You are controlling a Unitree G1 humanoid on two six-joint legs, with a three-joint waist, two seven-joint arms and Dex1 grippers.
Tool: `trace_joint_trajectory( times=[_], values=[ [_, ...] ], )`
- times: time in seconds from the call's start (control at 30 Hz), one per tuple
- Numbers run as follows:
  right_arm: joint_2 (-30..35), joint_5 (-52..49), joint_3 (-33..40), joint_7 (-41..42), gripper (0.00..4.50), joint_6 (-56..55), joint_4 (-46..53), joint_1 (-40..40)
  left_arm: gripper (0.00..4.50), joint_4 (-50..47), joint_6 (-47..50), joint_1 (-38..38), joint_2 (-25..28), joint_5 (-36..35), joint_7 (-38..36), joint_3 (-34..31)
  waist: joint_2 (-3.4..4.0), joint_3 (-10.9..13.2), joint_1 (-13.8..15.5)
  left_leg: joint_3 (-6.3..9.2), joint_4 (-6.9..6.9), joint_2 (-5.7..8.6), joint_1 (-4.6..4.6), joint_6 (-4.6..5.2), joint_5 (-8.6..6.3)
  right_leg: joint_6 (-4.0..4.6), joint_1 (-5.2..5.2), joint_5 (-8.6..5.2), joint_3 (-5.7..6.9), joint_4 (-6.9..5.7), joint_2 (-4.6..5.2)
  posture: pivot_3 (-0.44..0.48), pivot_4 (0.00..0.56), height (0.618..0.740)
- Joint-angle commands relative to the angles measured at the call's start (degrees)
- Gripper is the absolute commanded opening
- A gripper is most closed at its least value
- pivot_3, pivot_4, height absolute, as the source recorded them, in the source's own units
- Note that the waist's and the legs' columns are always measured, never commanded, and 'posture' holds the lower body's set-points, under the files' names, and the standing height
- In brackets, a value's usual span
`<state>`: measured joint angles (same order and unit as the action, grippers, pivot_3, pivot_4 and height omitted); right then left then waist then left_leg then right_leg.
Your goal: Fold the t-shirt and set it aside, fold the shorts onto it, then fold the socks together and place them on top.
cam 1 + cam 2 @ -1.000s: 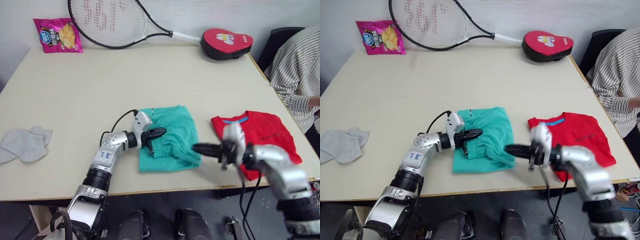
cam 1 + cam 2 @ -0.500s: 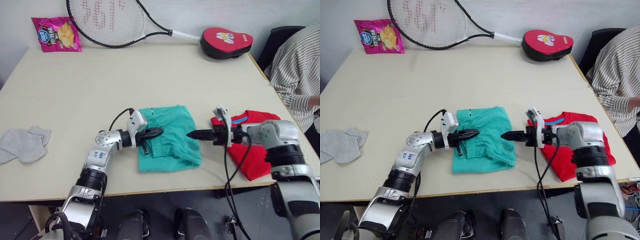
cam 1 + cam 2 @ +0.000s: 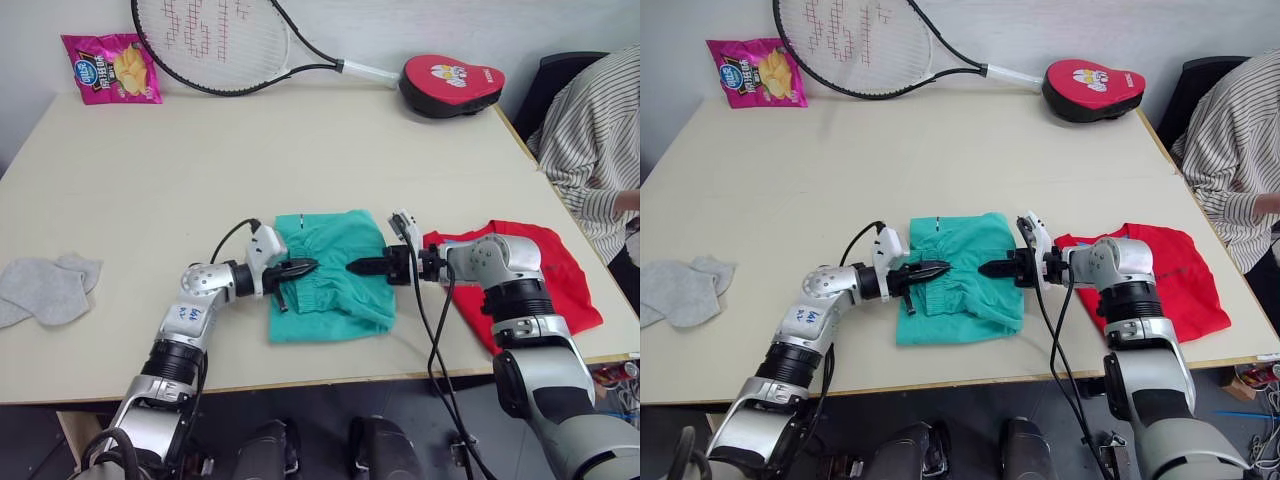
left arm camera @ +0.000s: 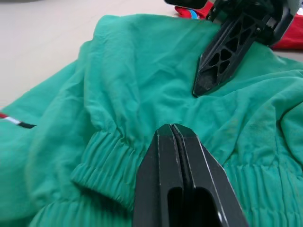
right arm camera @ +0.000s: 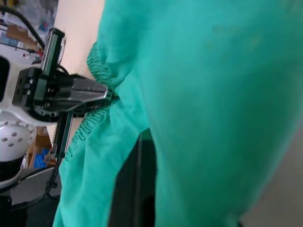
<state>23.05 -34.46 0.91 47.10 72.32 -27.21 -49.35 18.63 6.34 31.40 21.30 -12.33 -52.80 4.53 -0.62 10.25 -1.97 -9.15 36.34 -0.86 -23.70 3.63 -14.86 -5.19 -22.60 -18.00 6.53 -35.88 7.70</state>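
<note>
The teal shorts [image 3: 330, 300] lie folded at the table's front centre, waistband toward my left arm. My left gripper [image 3: 308, 265] is shut, its tip resting on the gathered waistband [image 4: 113, 156] with no fabric seen between the fingers. From the other side, my right gripper [image 3: 352, 266] reaches over the shorts' right half. One of its fingers [image 4: 222, 52] lies on top of the cloth, and teal fabric hides the other in the right wrist view. The two grippers' tips are a short way apart. The red t-shirt [image 3: 555, 265] lies folded to the right. The grey socks [image 3: 45, 288] sit at the far left.
A tennis racket [image 3: 215, 45], a pink snack bag [image 3: 110, 68] and a red pad [image 3: 452, 82] lie along the table's far edge. A person in a striped shirt [image 3: 600, 140] sits at the right side. Bare tabletop [image 3: 300, 160] stretches beyond the shorts.
My right gripper has swung left, from in front of the t-shirt onto the shorts' right half. The left gripper has stayed at the waistband.
</note>
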Motion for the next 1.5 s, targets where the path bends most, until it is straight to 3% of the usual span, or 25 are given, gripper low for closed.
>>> trace_joint_trajectory(
  times=[0.03, 0.13, 0.23, 0.43, 0.57, 0.63, 0.67, 0.9, 1.03, 1.2, 1.33, 1.43, 1.47, 1.5],
  values=[
    [5.8, -5.5, 1.8, 4.9, 0.02, 3.9, 13.1, 3.2, 0.0, -3.5, 2.6, 0.8, 1.3, -4.0, -3.0, -2.0, 0.02, 0.0, 0.4, 0.04, -0.01, 0.0, -0.06, 0.0, 0.0, 0.0, -0.02, 0.0, 0.03, 0.02, 0.0, 0.0, 0.15, 0.74],
    [13.1, -11.3, 4.0, 9.4, 0.02, 8.1, 23.3, 5.7, 0.0, -9.9, 8.7, -0.8, 2.7, -9.5, -6.0, -3.4, 0.07, 0.0, 0.5, 0.19, 0.08, 0.03, -0.66, 0.06, 0.01, -0.07, -0.44, 0.04, 0.17, -0.06, 0.03, 0.0, 0.15, 0.74],
    [23.0, -14.2, 5.8, 15.3, 0.0, 7.8, 28.6, 8.1, 0.56, -17.5, 14.4, -3.4, 4.8, -13.7, -7.2, -4.4, 0.08, 0.1, 0.5, 0.18, 0.16, 0.04, -0.67, 0.15, -0.01, -0.1, -0.3, 0.05, 0.25, 0.09, 0.01, 0.0, 0.15, 0.74],
    [48.6, -6.3, 4.9, 29.9, 0.0, -5.2, 21.6, 16.8, 2.39, -31.0, 22.0, -9.9, 7.6, -20.9, -6.6, -6.1, 0.14, 0.1, 0.7, 0.21, 0.18, 0.04, -0.51, 0.28, -0.18, -0.16, 0.01, 0.07, 0.34, 0.59, 0.0, 0.0, 0.15, 0.74],
    [57.4, 1.2, 2.6, 37.1, 0.0, -16.7, 10.2, 22.3, 3.66, -34.7, 22.8, -11.1, 7.7, -23.0, -5.7, -7.5, 0.16, 0.1, 0.8, 0.2, 0.27, 0.05, -0.44, -0.01, -0.31, -0.27, 0.05, 0.15, 0.26, 0.52, 0.02, 0.0, 0.15, 0.74],
    [58.9, 6.3, 0.4, 39.4, 0.0, -23.9, 2.6, 23.2, 4.34, -35.4, 21.2, -11.2, 7.8, -24.0, -6.8, -8.5, 0.17, 0.1, 0.7, 0.2, 0.33, 0.04, -0.4, -0.08, -0.29, -0.25, 0.07, 0.16, 0.25, 0.46, 0.02, 0.0, 0.15, 0.74],
    [58.0, 9.1, -0.7, 38.5, 0.0, -27.9, -1.6, 22.4, 4.43, -35.6, 20.8, -11.1, 8.0, -24.6, -7.4, -8.9, 0.17, 0.1, 0.5, 0.21, 0.33, 0.04, -0.39, -0.09, -0.28, -0.25, 0.07, 0.16, 0.24, 0.45, 0.02, 0.0, 0.15, 0.74],
    [45.7, 21.3, -2.5, 25.2, 0.0, -47.8, -22.4, 13.6, 4.43, -35.5, 19.2, -10.6, 8.9, -25.1, -8.8, -8.7, 0.3, 0.2, 0.3, 0.05, 0.54, -0.05, -0.38, 0.04, -0.1, -0.24, 0.02, 0.15, 0.16, 0.3, -0.17, 0.0, 0.15, 0.74],
    [42.2, 22.9, -0.1, 22.8, 0.0, -54.9, -26.4, 11.7, 4.43, -35.9, 19.7, -10.8, 9.9, -25.5, -8.9, -9.0, 0.51, 0.3, 0.6, 0.06, 0.72, -0.04, -0.45, 0.06, -0.09, -0.24, 0.03, 0.15, 0.17, 0.26, -0.14, 0.0, 0.15, 0.74],
    [44.0, 23.3, 2.0, 24.8, 1.45, -56.3, -25.3, 13.0, 4.5, -34.8, 19.9, -11.2, 11.7, -25.1, -9.5, -8.9, 0.55, 0.3, 0.5, 0.08, 0.76, -0.05, -0.43, 0.08, -0.09, -0.25, 0.07, 0.15, 0.16, 0.25, -0.15, 0.0, 0.15, 0.74],
    [48.8, 22.8, 6.1, 25.1, 2.87, -60.4, -22.1, 16.4, 4.5, -31.6, 11.5, -12.4, 11.7, -20.4, -8.5, -10.9, 0.84, 0.4, 0.7, 0.08, 0.76, -0.03, -0.45, 0.1, -0.09, -0.25, 0.06, 0.16, 0.16, 0.26, -0.11, 0.0, 0.15, 0.74],
    [51.1, 20.6, 12.2, 26.2, 3.94, -68.5, -15.2, 21.8, 4.5, -28.0, 9.3, -16.8, 14.1, -19.1, -9.2, -13.7, 0.99, 0.4, 0.4, 0.07, 0.72, -0.02, -0.44, 0.12, -0.09, -0.25, 0.04, 0.15, 0.16, 0.26, -0.1, 0.0, 0.15, 0.74],
    [50.9, 21.8, 14.1, 23.9, 4.3, -77.0, -13.2, 24.2, 4.5, -26.6, 7.4, -18.3, 14.7, -18.2, -9.7, -14.3, 1.02, 0.4, 0.2, 0.07, 0.71, -0.05, -0.4, 0.11, -0.1, -0.24, 0.04, 0.15, 0.16, 0.25, -0.14, 0.0, 0.15, 0.74],
    [50.3, 21.3, 15.7, 23.8, 4.48, -79.7, -10.3, 25.6, 4.5, -25.3, 5.9, -19.9, 15.3, -17.5, -9.9, -15.2, 0.99, 0.4, 0.0, 0.06, 0.69, -0.09, -0.38, 0.08, -0.11, -0.23, 0.04, 0.14, 0.15, 0.26, -0.18, 0.0, 0.15, 0.74]
  ],
)
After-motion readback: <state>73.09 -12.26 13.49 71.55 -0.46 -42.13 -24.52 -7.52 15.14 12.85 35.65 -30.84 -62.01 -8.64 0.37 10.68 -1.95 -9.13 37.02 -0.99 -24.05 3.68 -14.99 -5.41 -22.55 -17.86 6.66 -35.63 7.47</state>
